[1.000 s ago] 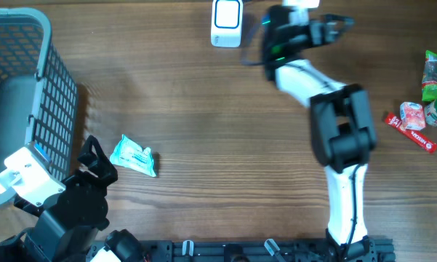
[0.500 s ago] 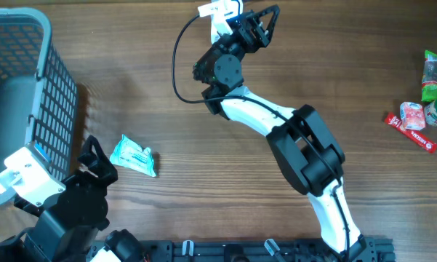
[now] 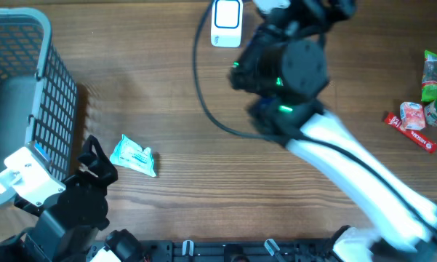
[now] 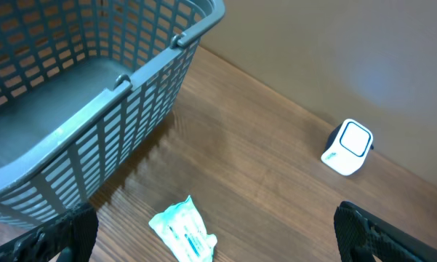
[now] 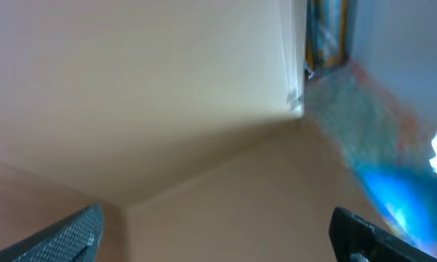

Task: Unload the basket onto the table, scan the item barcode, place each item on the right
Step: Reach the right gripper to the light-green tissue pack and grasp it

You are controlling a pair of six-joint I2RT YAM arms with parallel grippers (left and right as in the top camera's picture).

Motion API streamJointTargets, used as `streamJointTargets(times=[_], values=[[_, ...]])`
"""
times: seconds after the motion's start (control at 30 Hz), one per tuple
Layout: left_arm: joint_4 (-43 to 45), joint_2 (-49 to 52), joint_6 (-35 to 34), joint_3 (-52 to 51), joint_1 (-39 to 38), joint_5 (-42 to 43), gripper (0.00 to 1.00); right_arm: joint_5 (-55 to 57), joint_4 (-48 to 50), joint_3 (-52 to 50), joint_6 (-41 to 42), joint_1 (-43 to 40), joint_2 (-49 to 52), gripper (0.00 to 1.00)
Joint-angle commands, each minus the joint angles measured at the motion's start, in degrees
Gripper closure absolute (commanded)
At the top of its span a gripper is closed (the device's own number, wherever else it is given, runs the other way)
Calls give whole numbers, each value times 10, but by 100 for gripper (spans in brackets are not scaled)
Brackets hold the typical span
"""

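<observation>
packet (image 3: 134,157) near left hand (image 3: 98,161), not touching

Grey basket (image 3: 62,109) on wooden table (image 3: 174,109)

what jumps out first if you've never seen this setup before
The right arm dominates the overhead view, looming large from the lower right corner up to the top centre, next to the small white scanner. A grey mesh basket stands at the far left with a teal-and-white packet lying on the wood beside it, and snack items cluster at the right edge.
</observation>
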Motion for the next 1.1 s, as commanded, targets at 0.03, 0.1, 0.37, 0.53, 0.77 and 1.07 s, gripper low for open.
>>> streamJointTargets(times=[0.03,0.1,0.37,0.53,0.77,1.07], values=[[1,3,-7,-3,-4,-3,0,-202,-396,-7,453,-5,-34,0],[1,3,-7,-3,-4,-3,0,-381,-534,-7,653,-16,-35,0],[1,3,-7,-3,-4,-3,0,-987,-510,-48,978,-116,21,0],[1,3,-7,-3,-4,-3,0,-1054,-467,-104,1079,-123,97,0],[1,3,-7,-3,-4,-3,0,-1293,-389,-130,1031,-102,239,0],[1,3,-7,-3,-4,-3,0,-1158,-353,-130,1048,-21,316,0]])
